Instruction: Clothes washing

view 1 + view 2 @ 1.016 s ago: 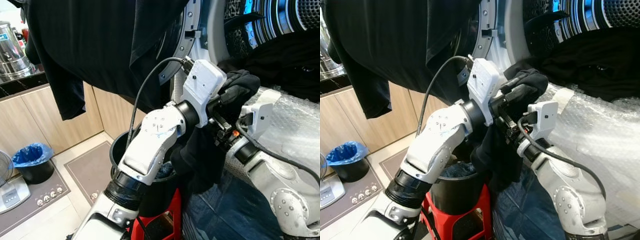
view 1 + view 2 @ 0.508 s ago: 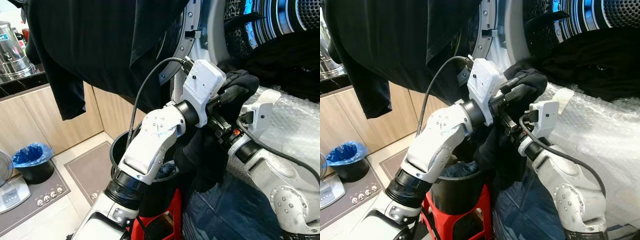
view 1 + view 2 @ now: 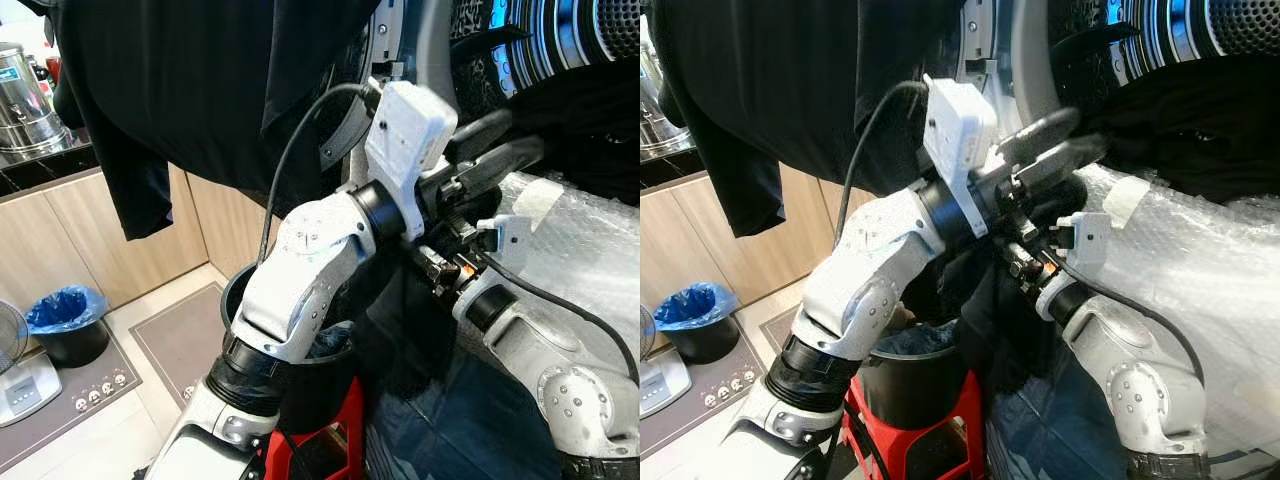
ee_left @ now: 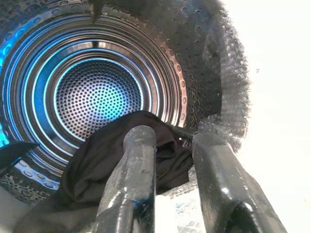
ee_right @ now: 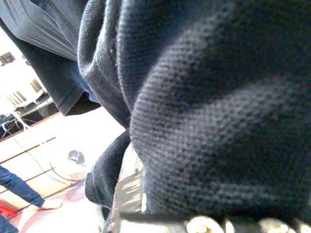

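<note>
No legible writing — left gripper [image 4: 170, 160] empty at drum [image 4: 97, 92]

head eyes: look down, share arms, drum [image 3: 560, 40] | left wrist: faces drum | right wrist: against dark cloth [image 5: 218, 121]

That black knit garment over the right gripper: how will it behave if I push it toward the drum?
Probably floppy: the black knit garment drapes over the right gripper and hangs down. It looks thick-knit, so likelier to bunch than slide, and may snag on the bubble wrap.
</note>
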Motion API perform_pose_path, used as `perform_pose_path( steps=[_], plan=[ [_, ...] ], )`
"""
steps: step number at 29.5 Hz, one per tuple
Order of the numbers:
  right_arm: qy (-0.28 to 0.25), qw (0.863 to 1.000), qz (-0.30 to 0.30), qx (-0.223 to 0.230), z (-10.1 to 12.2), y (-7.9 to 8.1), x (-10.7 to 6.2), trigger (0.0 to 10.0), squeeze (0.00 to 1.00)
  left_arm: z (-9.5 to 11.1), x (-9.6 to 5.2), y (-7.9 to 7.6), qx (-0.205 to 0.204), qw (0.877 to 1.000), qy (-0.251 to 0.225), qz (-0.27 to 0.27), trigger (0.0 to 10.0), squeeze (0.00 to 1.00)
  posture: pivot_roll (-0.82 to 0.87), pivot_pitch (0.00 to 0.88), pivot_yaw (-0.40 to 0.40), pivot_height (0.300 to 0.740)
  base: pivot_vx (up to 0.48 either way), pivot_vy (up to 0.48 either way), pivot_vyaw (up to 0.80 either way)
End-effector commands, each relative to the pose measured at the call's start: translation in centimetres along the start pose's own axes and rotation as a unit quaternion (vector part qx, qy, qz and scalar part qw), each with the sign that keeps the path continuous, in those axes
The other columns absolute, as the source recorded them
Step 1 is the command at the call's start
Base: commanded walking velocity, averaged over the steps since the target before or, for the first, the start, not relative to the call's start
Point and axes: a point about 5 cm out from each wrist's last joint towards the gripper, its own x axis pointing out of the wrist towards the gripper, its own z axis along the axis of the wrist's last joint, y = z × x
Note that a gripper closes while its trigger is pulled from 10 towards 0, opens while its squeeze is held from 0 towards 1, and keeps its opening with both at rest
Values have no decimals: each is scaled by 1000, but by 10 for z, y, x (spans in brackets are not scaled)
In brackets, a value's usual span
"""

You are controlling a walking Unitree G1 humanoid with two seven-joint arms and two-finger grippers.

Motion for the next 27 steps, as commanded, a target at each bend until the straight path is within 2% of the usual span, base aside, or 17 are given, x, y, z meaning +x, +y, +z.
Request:
perform_pose_path(
  steps=[1,8,9,10,12,13,15,19,24,27],
  plan=[
    [-17,1000,7,0,9,2,0,0,0,7,2,0,5,1000,-7,-7,10000,1000,-78,0,3,740,0,0,0],
    [-15,1000,7,2,9,2,0,0,0,7,2,0,3,1000,-7,-8,10000,1000,-78,0,3,740,0,0,0],
    [-24,998,47,-27,22,-7,-15,0,0,3,-21,1,5,999,34,-28,10000,1000,-62,0,3,740,0,0,0],
    [-24,998,47,-27,22,-7,-15,0,0,3,-21,1,5,999,34,-28,10000,1000,-62,0,3,740,0,0,0],
    [-26,986,141,-89,49,-17,-43,0,0,-2,-67,-1,1,992,109,-62,10000,1000,-56,0,-4,740,0,0,0],
    [-20,978,172,-114,58,-18,-51,0,0,-4,-81,-2,2,989,134,-66,10000,1000,-50,0,-10,740,0,0,0],
    [-10,973,193,-128,64,-19,-55,0,0,-5,-91,0,8,987,149,-59,10000,1000,-46,0,-13,740,0,0,0],
    [-3,970,206,-130,66,-19,-55,0,0,-5,-96,2,11,986,156,-52,10000,1000,-35,0,-20,740,0,0,0],
    [-6,961,237,-144,81,-22,-58,0,0,-3,-110,2,19,985,169,-17,10000,1000,-18,0,-31,740,0,0,0],
    [-13,953,258,-156,98,-27,-62,0,0,-5,-121,-3,27,982,188,3,10000,1000,-16,0,-35,740,0,0,0]
  ],
)
